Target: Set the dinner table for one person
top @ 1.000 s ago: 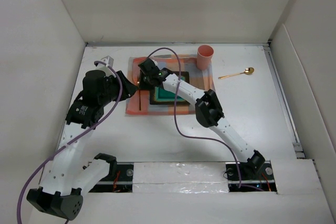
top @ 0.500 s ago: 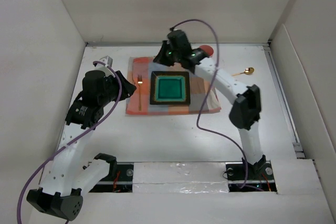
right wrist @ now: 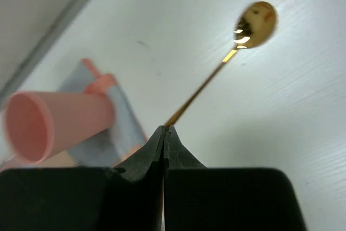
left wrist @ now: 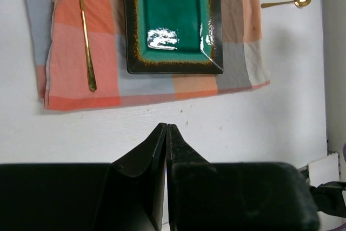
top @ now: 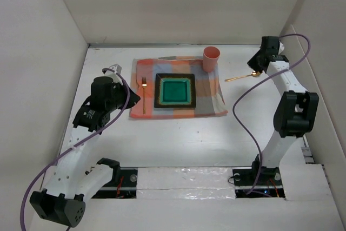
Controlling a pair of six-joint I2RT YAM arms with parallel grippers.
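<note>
Top external view: pink cup (top: pixel 211 58) upright on checked cloth (top: pixel 208 98); left fingers (left wrist: pixel 154 150) and right fingers (right wrist: pixel 157 144) pressed together.

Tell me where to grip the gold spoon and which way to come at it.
Grip the gold spoon mid-handle, coming straight down and closing across it. It lies flat on the dinner table, so nothing offers itself from the side, and its rounded bowl would likely slip.

fork (top: pixel 144 94) left of plate (top: pixel 174 91), on cloth (top: pixel 208 100) | cup (top: pixel 211 58) behind-right | spoon (top: pixel 243 76) right, on table (top: pixel 178 139)
</note>
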